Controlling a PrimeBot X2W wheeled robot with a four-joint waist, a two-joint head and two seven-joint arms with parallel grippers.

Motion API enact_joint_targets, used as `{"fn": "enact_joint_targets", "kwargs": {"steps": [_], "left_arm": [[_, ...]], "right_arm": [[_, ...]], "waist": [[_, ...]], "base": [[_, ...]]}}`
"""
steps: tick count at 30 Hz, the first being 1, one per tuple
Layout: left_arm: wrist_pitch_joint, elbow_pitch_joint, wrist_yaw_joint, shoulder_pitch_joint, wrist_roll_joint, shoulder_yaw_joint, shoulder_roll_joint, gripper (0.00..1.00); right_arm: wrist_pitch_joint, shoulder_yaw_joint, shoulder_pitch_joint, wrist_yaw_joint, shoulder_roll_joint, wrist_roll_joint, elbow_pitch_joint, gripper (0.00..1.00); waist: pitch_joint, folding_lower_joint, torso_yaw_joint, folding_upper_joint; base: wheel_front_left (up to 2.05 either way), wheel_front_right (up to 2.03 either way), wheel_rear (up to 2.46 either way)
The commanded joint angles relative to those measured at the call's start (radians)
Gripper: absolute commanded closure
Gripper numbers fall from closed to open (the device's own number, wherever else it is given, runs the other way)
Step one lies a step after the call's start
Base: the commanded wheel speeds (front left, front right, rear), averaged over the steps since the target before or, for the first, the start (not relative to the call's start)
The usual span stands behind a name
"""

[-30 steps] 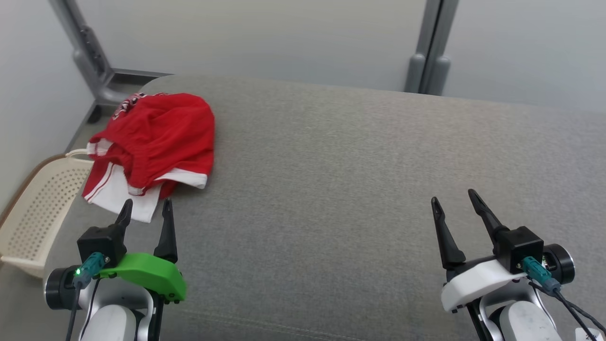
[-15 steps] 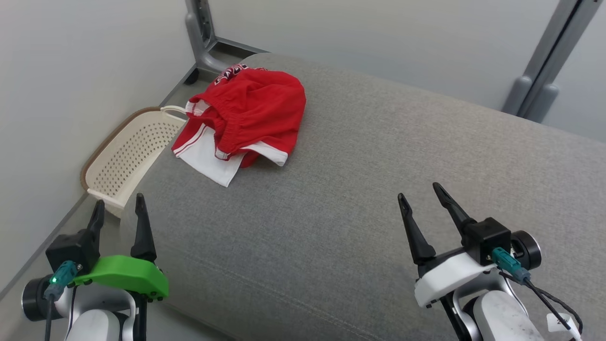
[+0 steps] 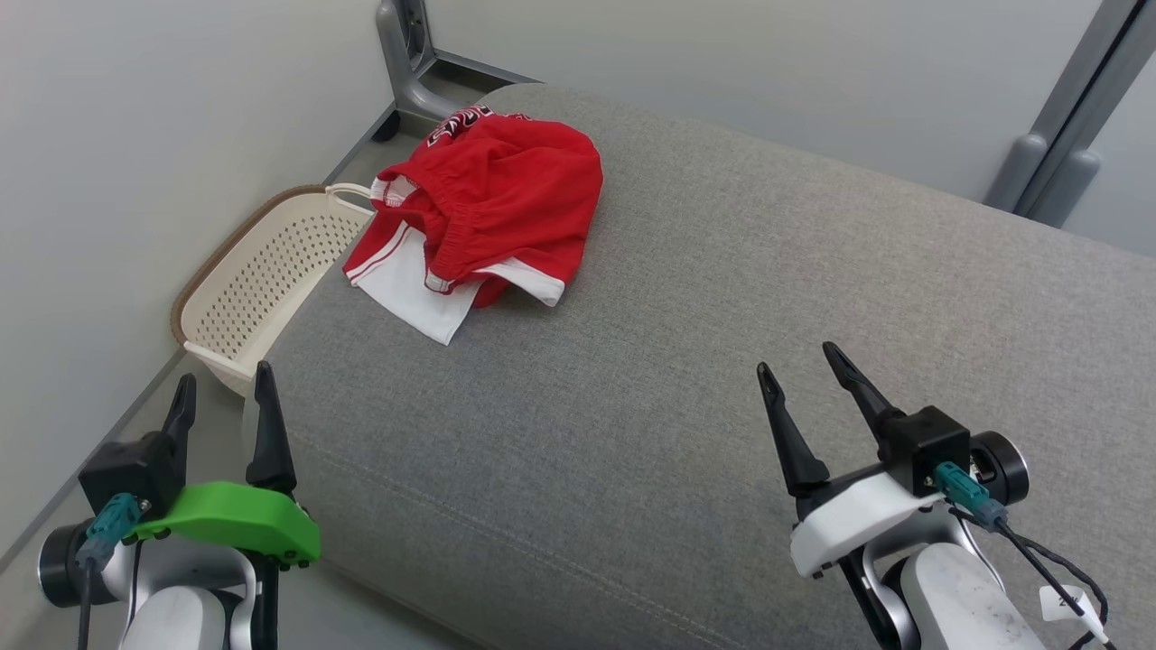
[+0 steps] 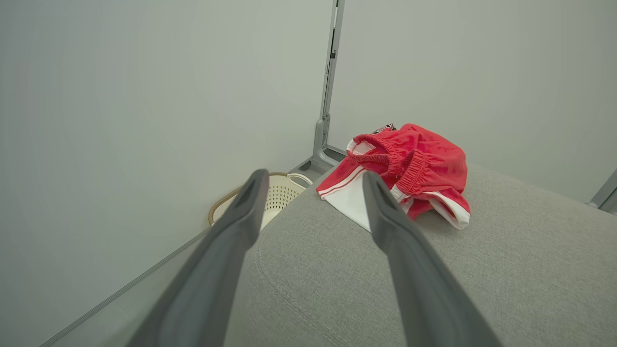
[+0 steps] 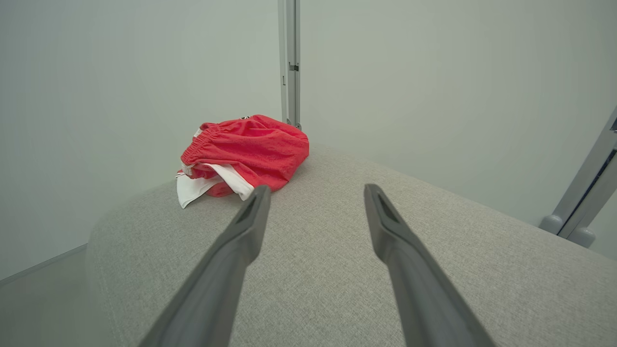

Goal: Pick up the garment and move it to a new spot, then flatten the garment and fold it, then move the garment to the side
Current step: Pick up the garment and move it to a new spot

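Note:
The garment (image 3: pixel 492 212) is a crumpled pair of red shorts with white trim, lying bunched at the far left corner of the grey cushioned surface (image 3: pixel 722 361). It shows ahead in the left wrist view (image 4: pixel 409 166) and ahead to the left in the right wrist view (image 5: pixel 246 152). My left gripper (image 3: pixel 221 384) hangs open off the cushion's near left corner, well short of the shorts, its fingers (image 4: pixel 241 217) empty. My right gripper (image 3: pixel 799 361) stands open over the near right of the cushion, holding nothing.
A cream perforated basket (image 3: pixel 262 280) sits on the floor against the cushion's left side, below the garment. Pale walls close in at the left and back. Grey metal posts (image 3: pixel 406 54) stand at the far corners. Bare cushion stretches from the middle to the right.
The head camera has swung left, so the whole picture has shifted and the basket and left wall now show more fully. The garment lies as before. Both grippers stay open.

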Motion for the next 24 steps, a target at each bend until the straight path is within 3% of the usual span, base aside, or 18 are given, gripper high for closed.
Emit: {"fn": "enact_joint_targets", "kwargs": {"steps": [1, 11, 14, 24], "left_arm": [[0.001, -0.006, -0.003, -0.012, -0.005, -0.002, 0.006, 0.0], [0.063, -0.018, -0.038, -0.156, 0.0, -0.026, 0.041, 0.0], [0.097, 0.011, -0.075, -0.26, -0.021, -0.04, 0.045, 0.0], [0.25, 0.281, -0.172, -0.572, -0.146, 0.009, 0.098, 0.0]], "right_arm": [[-0.008, -0.005, 0.008, 0.0, -0.003, 0.006, 0.001, 0.0], [0.003, -0.026, 0.035, 0.0, 0.001, 0.002, -0.026, 0.0], [0.005, -0.048, 0.048, 0.0, 0.003, -0.004, -0.047, 0.0], [0.043, -0.017, -0.012, -0.001, -0.005, -0.042, -0.13, 0.0]], "waist": [[0.0, 0.0, 0.0, 0.0], [0.008, 0.0, 0.004, 0.0], [0.026, 0.0, 0.003, 0.0], [0.196, 0.0, -0.16, 0.0]], "base": [[0.0, 0.0, 0.0], [0.0, 0.0, 0.0], [0.0, 0.0, 0.0], [0.0, 0.0, 0.0]]}}
